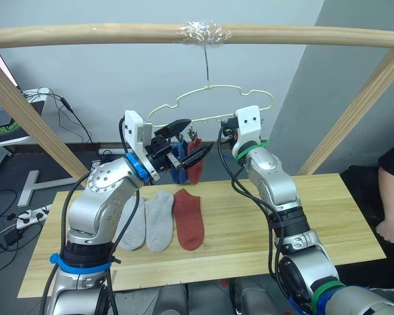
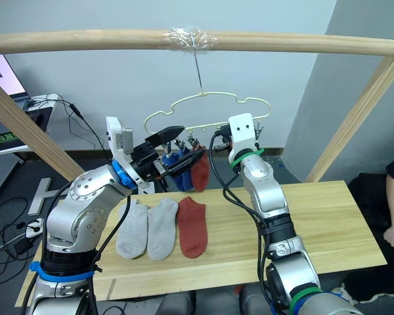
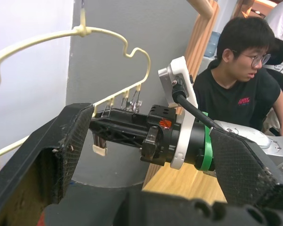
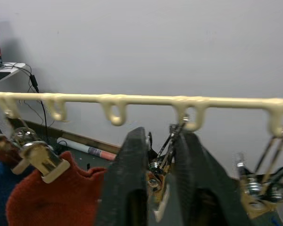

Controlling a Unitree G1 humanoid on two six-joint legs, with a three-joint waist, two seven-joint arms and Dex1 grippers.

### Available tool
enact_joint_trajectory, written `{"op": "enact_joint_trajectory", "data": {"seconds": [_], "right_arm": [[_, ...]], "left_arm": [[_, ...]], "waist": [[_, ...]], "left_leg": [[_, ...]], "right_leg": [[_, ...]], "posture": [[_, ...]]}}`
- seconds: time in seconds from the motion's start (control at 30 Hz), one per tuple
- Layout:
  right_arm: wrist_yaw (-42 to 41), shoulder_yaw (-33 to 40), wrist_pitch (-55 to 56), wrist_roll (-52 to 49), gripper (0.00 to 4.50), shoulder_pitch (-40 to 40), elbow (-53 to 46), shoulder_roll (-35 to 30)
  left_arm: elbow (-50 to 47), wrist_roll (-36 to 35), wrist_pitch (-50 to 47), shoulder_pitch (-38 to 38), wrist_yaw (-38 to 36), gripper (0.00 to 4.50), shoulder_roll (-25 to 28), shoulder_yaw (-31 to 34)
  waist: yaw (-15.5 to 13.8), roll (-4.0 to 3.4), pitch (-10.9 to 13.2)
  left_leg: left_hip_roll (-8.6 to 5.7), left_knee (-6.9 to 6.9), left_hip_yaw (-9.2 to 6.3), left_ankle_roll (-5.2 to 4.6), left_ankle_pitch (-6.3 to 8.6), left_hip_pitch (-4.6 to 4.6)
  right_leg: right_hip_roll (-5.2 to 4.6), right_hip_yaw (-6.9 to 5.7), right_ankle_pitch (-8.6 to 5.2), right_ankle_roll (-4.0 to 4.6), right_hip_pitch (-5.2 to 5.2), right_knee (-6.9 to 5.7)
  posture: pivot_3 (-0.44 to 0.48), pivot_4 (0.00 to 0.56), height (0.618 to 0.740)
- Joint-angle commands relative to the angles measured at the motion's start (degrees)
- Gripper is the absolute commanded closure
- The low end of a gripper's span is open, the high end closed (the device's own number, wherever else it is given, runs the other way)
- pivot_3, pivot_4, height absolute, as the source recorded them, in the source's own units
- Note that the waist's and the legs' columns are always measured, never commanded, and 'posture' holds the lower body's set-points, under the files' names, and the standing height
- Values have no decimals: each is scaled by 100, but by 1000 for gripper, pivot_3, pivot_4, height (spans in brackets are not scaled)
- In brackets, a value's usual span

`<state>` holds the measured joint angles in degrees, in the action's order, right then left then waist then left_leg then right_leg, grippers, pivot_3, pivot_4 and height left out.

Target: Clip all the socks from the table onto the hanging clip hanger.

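Now, right gripper (image 4: 161, 188) pinches clip (image 4: 164, 155) on hanger (image 1: 213, 98), clenched on its handles; you keep squeeze firm. Left gripper (image 1: 187, 140) spread, empty, beside hung blue (image 1: 178, 157) and red sock (image 1: 196, 165). Two grey socks (image 1: 148, 220), one red (image 1: 188, 216) lie near table's (image 1: 328, 210) left end; fetch one.

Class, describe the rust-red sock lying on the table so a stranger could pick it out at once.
Start at the long pale wooden table under the round wooden bar. Three socks lie side by side near its left end; the rust-red sock is the rightmost, next to two light grey socks. Unlike the red sock clipped on the clip hanger above, it lies flat.
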<state>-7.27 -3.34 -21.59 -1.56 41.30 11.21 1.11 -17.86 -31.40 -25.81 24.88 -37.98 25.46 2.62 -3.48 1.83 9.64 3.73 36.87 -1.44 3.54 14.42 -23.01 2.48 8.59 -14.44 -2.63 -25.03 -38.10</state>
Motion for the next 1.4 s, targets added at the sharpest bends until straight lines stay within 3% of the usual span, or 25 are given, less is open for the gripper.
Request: {"op": "enact_joint_trajectory", "data": {"seconds": [0.03,0.23,0.43,0.53,0.73,0.93,1.2,1.37,1.4], "right_arm": [[32,53,121,-36,4493,35,-147,3],[-79,30,18,-56,4493,-61,-242,-76],[-676,35,-439,-356,4493,-299,-704,-404],[-836,102,-704,-516,4493,-376,-930,-570],[-838,125,-1002,-600,4493,-507,-1227,-707],[-716,57,-1125,-586,4493,-640,-1424,-655],[-659,6,-1181,-541,4493,-737,-1567,-662],[-609,7,-1205,-533,4493,-781,-1629,-672],[-600,9,-1223,-544,4498,-788,-1641,-667]], "left_arm": [[-232,-55,48,15,22,0,-32,44],[-283,-3,-20,-126,58,0,-40,-24],[-15,983,-164,-1046,259,0,255,-809],[359,1644,220,-1486,326,0,292,-1304],[1572,2844,1006,-1683,1028,0,-110,-1858],[2656,3544,1416,-1416,1668,0,-715,-2043],[3973,3965,1202,-1096,2301,0,-1110,-1854],[4216,3449,271,-1115,1940,0,-1367,-1485],[4251,3455,255,-1117,1821,193,-1335,-1513]], "waist": [[0,0,0],[1,-1,0],[11,-5,3],[21,-10,6],[21,-13,8],[14,-13,8],[20,-13,5],[40,-14,-3],[40,-15,-4]], "left_leg": [[0,0,0,0,0,0],[0,0,0,0,0,0],[0,-1,1,0,0,1],[0,0,1,-1,0,3],[0,4,2,-1,-1,4],[-1,5,6,-1,0,3],[-1,4,5,-2,0,5],[-2,7,5,-2,-1,16],[-2,7,4,-2,-1,22]], "right_leg": [[0,0,0,0,0,0],[0,0,0,0,0,0],[0,3,0,0,0,1],[0,3,-1,1,1,1],[0,3,-9,-7,1,0],[0,6,-6,-7,3,0],[0,5,-1,-1,6,1],[0,5,-6,-16,20,-2],[0,3,-9,-21,29,0]], "posture": [[283,154,740],[278,159,740],[263,167,740],[251,170,740],[233,173,740],[224,174,740],[207,163,740],[207,160,740],[207,160,740]]}}
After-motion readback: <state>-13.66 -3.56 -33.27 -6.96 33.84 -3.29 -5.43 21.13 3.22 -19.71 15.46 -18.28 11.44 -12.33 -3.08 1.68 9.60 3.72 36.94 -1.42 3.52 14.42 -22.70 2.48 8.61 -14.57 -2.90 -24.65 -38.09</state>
